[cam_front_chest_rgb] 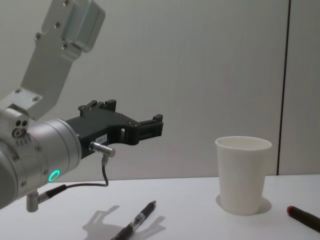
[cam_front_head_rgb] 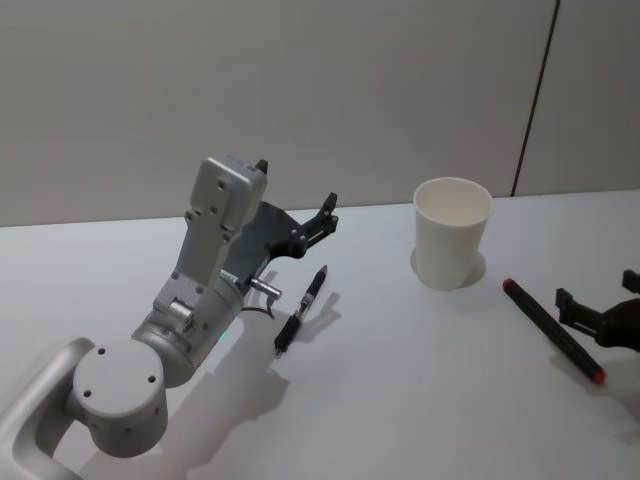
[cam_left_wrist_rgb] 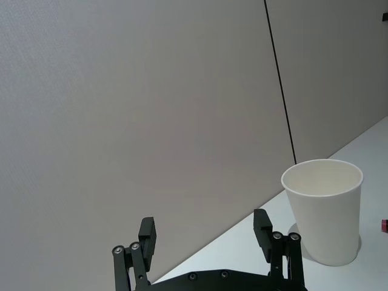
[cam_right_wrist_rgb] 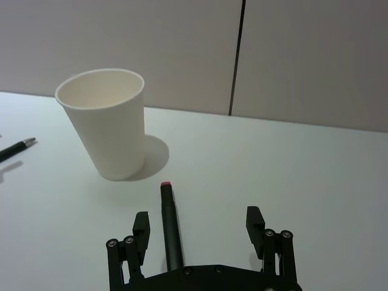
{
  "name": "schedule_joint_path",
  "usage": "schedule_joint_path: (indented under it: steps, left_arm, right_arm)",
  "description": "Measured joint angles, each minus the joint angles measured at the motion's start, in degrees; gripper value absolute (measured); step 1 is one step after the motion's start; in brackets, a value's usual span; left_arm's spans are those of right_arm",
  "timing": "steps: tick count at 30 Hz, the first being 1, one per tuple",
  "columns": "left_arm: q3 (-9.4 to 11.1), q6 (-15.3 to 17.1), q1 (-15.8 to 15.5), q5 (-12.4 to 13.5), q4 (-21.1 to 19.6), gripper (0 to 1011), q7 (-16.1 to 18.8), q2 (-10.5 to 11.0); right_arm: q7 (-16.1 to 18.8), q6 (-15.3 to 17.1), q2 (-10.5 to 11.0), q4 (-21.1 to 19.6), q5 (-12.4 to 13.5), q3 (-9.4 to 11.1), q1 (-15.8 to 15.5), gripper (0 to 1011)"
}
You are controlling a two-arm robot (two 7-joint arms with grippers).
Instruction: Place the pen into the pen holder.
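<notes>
A: Left gripper?
B: Raised off the table, fingers spread wide, holding nothing. Black pen lies flat on the table beneath it, untouched.
A: Pen holder?
B: Upright, right of that pen, well apart.
A: Right side?
B: Red-tipped pen lies flat right of the pen holder, between the spread fingers of the right gripper. Not pinched.

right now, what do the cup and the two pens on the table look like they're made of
The pen holder is likely paper: matte white, with a thin tapered wall and a rolled rim. The slim black pen is probably plastic, slightly glossy, with a silvery tip that may be metal. The thick black marker looks like matte plastic, red at its ends.
</notes>
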Motion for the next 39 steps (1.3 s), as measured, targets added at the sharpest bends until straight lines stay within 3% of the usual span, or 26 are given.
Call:
schedule_joint_path:
  steps: [6, 15, 27, 39]
  left_arm:
    - [0.0, 0.0, 0.0, 0.0, 0.0, 1001, 0.0, 0.0]
    - [0.0, 0.0, 0.0, 0.0, 0.0, 1001, 0.0, 0.0]
    - [0.0, 0.0, 0.0, 0.0, 0.0, 1001, 0.0, 0.0]
    - [0.0, 0.0, 0.0, 0.0, 0.0, 1001, 0.0, 0.0]
  right_arm:
    - [-0.2, 5.1, -1.6, 1.4, -1.4, -1.2, 2.6, 1002]
    - [0.0, 9.2, -3.4, 3.5, -3.8, -2.6, 5.3, 1002]
    - [1.5, 11.7, -5.8, 6.5, -7.1, -4.5, 8.3, 1002]
    - [2.4, 12.4, -7.1, 8.5, -8.6, -5.6, 9.4, 1001]
